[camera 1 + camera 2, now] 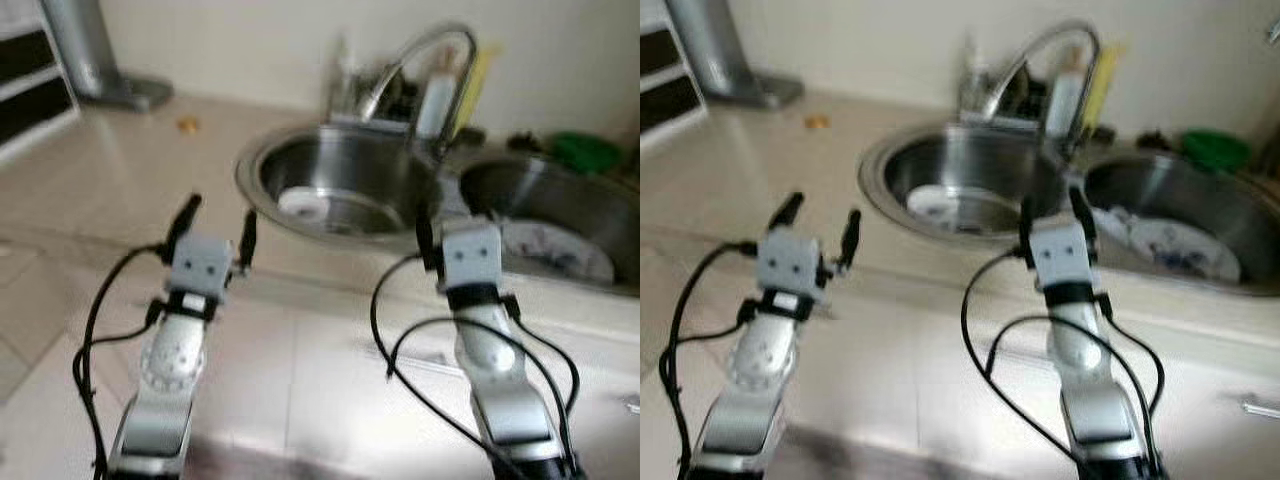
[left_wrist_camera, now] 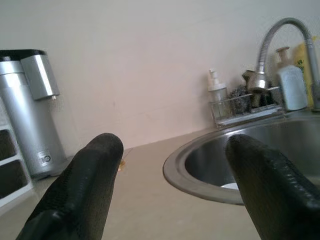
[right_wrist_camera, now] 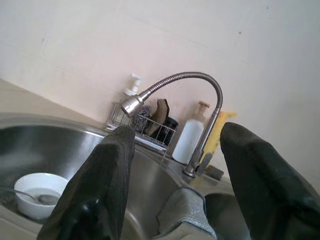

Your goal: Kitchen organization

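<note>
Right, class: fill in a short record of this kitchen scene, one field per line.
Left tool: open, above the countertop
Right tool: open, at the sink's front edge
Left basin: white bowl with a spoon
Right basin: patterned plate
Faucet: arched over the sinks
Behind faucet: soap bottle

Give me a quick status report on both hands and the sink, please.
Left hand open, over counter edge. Right hand open, at sink rim. White bowl with spoon in left basin; cloth draped on divider. Nothing held.
</note>
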Controlling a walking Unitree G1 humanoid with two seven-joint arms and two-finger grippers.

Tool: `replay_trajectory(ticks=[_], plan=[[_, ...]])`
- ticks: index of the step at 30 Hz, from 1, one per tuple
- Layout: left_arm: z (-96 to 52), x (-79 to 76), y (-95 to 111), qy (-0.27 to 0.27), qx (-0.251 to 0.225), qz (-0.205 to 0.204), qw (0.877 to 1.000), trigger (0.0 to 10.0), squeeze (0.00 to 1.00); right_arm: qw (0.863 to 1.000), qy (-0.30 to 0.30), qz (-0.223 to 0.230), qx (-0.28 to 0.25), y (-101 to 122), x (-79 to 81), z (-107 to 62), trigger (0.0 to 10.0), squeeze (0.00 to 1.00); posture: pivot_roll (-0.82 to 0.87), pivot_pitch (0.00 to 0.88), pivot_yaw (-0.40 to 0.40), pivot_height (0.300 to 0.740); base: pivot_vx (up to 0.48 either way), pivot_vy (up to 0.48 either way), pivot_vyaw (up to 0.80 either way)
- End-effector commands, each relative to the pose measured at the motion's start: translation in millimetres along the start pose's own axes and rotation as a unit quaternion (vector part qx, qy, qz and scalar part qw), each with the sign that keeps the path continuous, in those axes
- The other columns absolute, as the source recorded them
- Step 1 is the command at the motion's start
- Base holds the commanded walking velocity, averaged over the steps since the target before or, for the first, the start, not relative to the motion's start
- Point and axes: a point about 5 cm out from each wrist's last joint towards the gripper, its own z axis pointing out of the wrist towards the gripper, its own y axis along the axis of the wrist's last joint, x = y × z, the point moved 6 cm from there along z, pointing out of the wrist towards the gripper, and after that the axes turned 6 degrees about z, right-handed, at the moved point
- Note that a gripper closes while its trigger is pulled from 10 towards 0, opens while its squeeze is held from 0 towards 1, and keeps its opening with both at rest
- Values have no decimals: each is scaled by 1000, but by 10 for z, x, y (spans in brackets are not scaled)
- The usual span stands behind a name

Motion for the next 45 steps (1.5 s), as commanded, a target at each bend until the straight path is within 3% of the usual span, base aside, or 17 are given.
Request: replay_trajectory(ticks=[1, 9, 18, 31, 38, 45], plan=[[30, -85, 63, -12, -10, -9, 1000, 10000, 0, 1000, -16, -9, 10, -52, -116, -15, 10000, 0, 86, 0, -73, 740, 0, 480, 0], [33, -83, 67, -11, -12, -8, 1000, 10000, 0, 999, -20, 0, 26, -102, -125, -5, 10000, 0, 86, 0, -75, 740, 0, 442, -442], [26, -107, 78, -13, -16, -3, 1000, 10000, 0, 1000, -21, -7, 17, -64, -139, 0, 10000, 0, 83, 0, -75, 740, 0, 0, -638], [20, -104, 77, -10, -16, 2, 1000, 10000, 0, 1000, -13, -11, 12, -49, -108, -4, 10000, 0, 83, 0, -78, 740, 0, 0, 0], [-59, -134, 29, -22, -5, 8, 1000, 10000, 0, 999, 35, -7, 31, -126, 30, -103, 10000, 0, 80, 0, -74, 740, 0, 0, 0], [-22, -144, 52, -21, -10, 5, 1000, 10000, 0, 999, 26, -9, 30, -126, -10, -108, 10000, 0, 77, 0, -71, 740, 0, 0, 0]])
